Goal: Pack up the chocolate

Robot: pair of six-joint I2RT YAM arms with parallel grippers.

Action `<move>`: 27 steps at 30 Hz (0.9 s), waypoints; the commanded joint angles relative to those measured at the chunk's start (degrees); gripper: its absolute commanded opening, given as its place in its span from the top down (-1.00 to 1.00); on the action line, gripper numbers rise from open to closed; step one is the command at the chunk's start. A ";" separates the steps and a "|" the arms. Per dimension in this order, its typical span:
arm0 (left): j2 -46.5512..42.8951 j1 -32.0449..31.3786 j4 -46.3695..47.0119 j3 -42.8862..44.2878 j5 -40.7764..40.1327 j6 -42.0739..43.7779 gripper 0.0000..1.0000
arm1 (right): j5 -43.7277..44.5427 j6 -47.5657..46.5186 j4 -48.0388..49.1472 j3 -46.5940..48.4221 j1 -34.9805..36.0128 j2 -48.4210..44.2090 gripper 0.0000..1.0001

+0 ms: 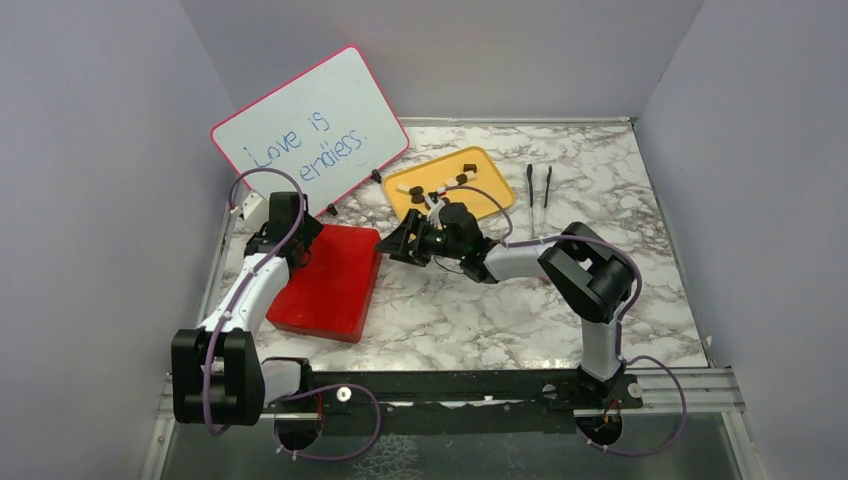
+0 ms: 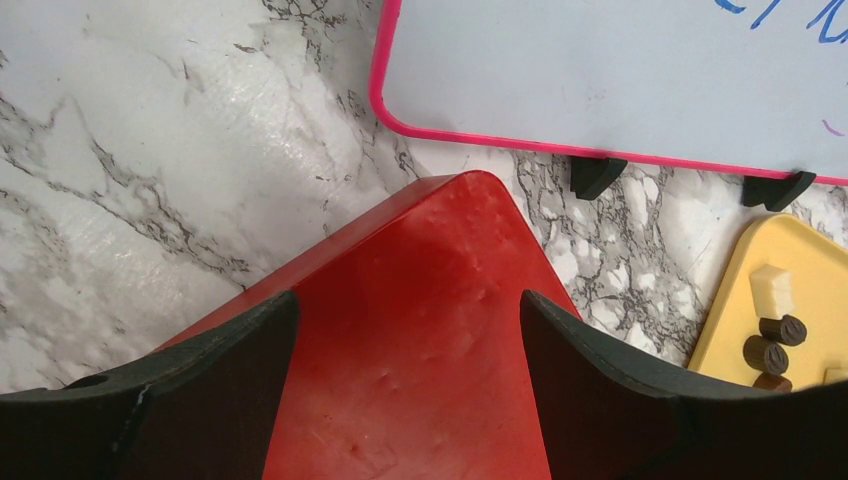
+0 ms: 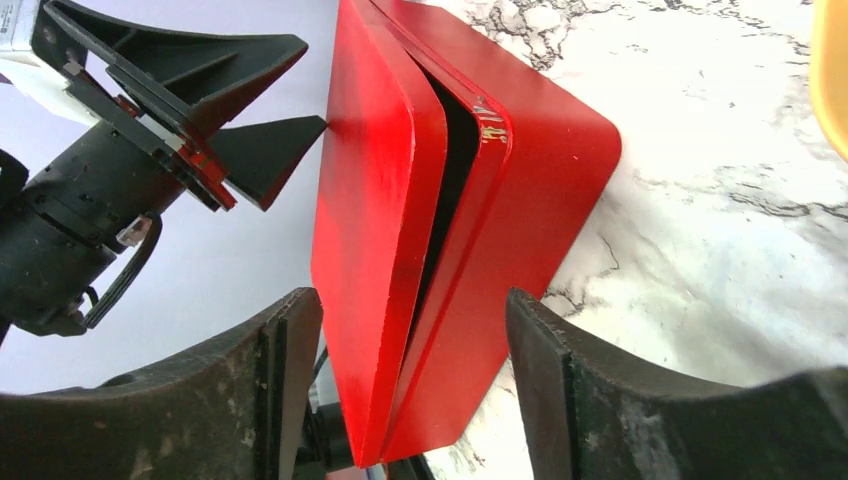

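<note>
Black rail (image 1: 450,385), veined marble table (image 1: 480,310) with chocolate (image 1: 468,168), lilac-grey walls (image 1: 100,150)

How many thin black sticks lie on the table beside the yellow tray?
2. One stick lies on the marble table just right of the yellow tray; the second stick lies beside it, farther right, roughly parallel. No others show, though some could be hidden.

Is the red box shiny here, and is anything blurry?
Left wrist: soft glare on the red box and the marble table; right wrist: pale sheen on the lid, dark shadow in its gap; top external: even light, whiteboard writing sharp enough to read.
</note>
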 commanded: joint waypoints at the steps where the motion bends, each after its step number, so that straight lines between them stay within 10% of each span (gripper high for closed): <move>1: -0.46 0.39 -2.15 -2.16 1.26 -1.66 -0.65 | 5.20 -5.52 -8.40 0.41 -0.16 -3.98 -0.50; 27: -7.06 0.39 -6.93 2.15 -3.99 -4.40 -0.60 | 7.46 -15.10 -16.31 7.67 1.62 -3.10 -0.51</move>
